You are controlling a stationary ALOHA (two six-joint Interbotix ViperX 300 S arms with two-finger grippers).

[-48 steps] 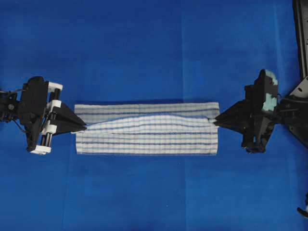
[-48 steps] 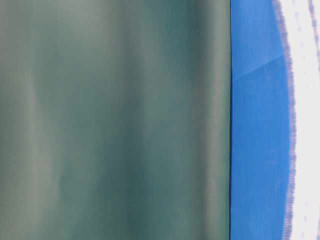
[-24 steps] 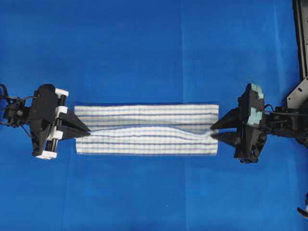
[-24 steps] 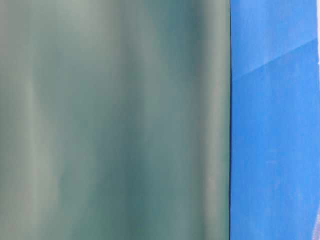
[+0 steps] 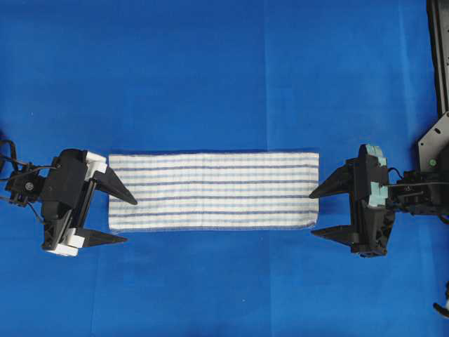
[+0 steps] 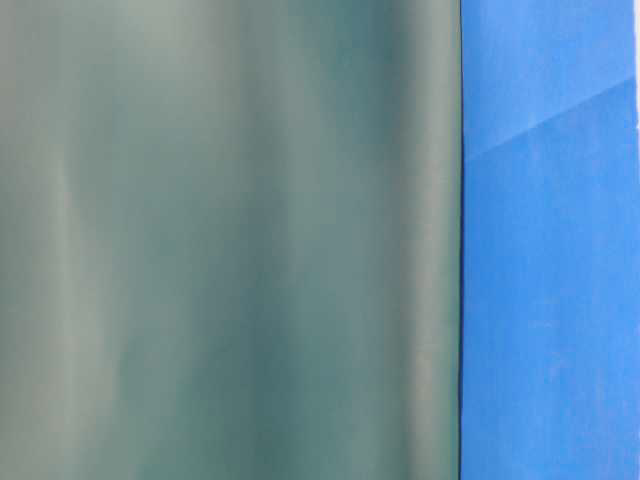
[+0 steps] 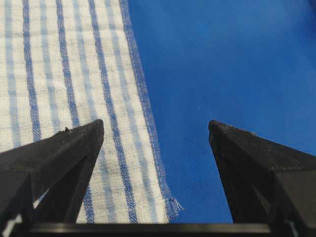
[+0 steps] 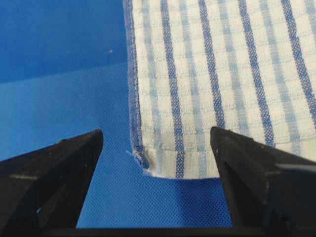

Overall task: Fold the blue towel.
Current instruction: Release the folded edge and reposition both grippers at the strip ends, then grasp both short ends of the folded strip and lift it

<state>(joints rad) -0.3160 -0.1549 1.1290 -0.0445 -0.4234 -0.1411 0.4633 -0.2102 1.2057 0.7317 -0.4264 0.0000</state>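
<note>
Both hands have let go; blue towel [image 5: 212, 190] lies flat between left hand [image 5: 121, 217] and right hand [image 5: 324, 212].

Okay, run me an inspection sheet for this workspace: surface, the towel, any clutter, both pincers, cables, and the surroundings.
Surface: blue table cover, a few faint creases, otherwise smooth.
Job's things: striped towel lies flat as a long folded band in the middle, edges roughly even.
Clutter: nothing seen.
Grippers: left pincer open at the towel's left end, one finger over the cloth's corner, holding nothing. Right pincer open just off the right end, holding nothing.
Cables: thin wires behind the left wrist, clear of the towel.
Surroundings: black frame along the right edge; the table-level view is mostly blocked by a blurred grey-green panel.
</note>
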